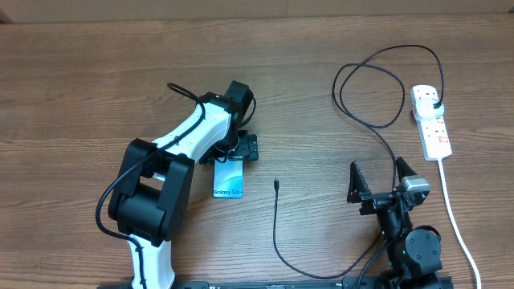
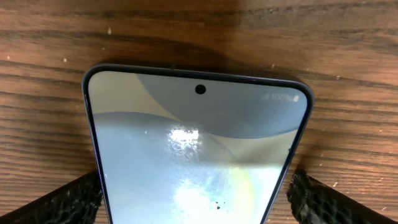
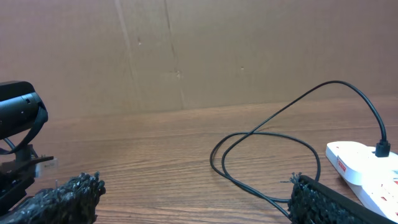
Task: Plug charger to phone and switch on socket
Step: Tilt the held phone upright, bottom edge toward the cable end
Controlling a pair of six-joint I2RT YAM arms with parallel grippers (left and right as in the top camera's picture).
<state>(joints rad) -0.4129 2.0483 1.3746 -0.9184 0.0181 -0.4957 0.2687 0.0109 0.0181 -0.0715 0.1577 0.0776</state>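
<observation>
Brown wood covers the whole table (image 1: 80,80). The phone (image 1: 229,181) lies flat on it, left of the middle, with its light blue screen facing up. The words "Galaxy S24" show near the end closest to the robot.

The left gripper (image 1: 233,156) hangs over the far end of the phone. In the left wrist view the phone (image 2: 199,155) fills about a third of the picture. The left gripper (image 2: 199,202) stands wide open, with one black padded finger (image 2: 62,202) on each side of the phone. The fingers sit right beside the phone's edges. I cannot tell if they touch it.

The charger cable (image 1: 274,225) is thin and black. Its tiny connector tip (image 1: 276,185) lies on the wood just to the right of the phone, not touching it. From the tip the cable runs toward the robot, bends to the right, passes near the right arm and makes big loops at the far right of the table. Its black plug (image 1: 436,104) sits in the white power strip (image 1: 432,132) on the right side. The strip has red marks, and its thick white cord (image 1: 454,217) runs down toward the near edge.

The right gripper (image 1: 379,178) is near the front of the table, well apart from the phone. Its fingers are spread wide and hold nothing. In the right wrist view the right gripper (image 3: 199,202) faces the looped cable (image 3: 273,134), the power strip (image 3: 364,165) and a brown cardboard wall (image 3: 186,50) behind the table.
</observation>
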